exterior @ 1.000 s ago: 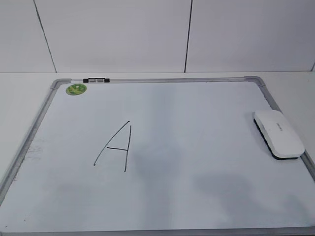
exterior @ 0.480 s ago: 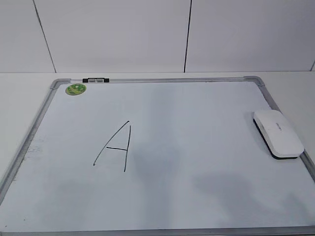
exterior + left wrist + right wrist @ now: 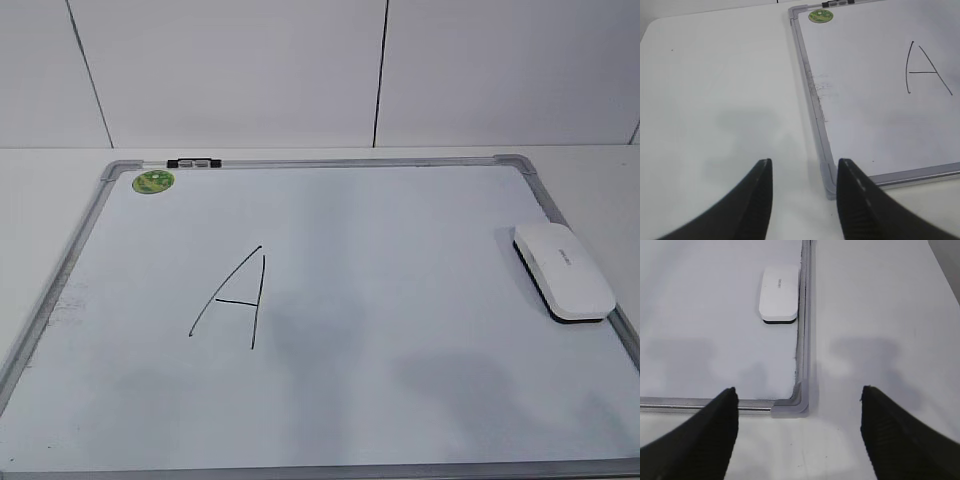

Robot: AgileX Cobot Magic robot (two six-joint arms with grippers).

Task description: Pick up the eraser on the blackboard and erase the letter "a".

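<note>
White tabletop, tiled wall behind. Nearest, my right claw [image 3: 797, 432] hangs wide apart over the board [image 3: 420, 300]'s near right corner; my left claw [image 3: 802, 187] is also apart. Step: approach. Beyond, the eraser [image 3: 779, 293] lies against the right frame, long axis near-to-far; next, straddle its short width. The letter [image 3: 232, 298], a capital, is untouched.

Glossy white plastic eraser [image 3: 563, 271], smooth whiteboard [image 3: 400, 300] framed in matt grey metal

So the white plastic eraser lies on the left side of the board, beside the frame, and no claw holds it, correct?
Not quite. The white plastic eraser lies on the right side of the grey-framed white board, beside the frame, as the exterior view shows. No claw holds it.
</note>
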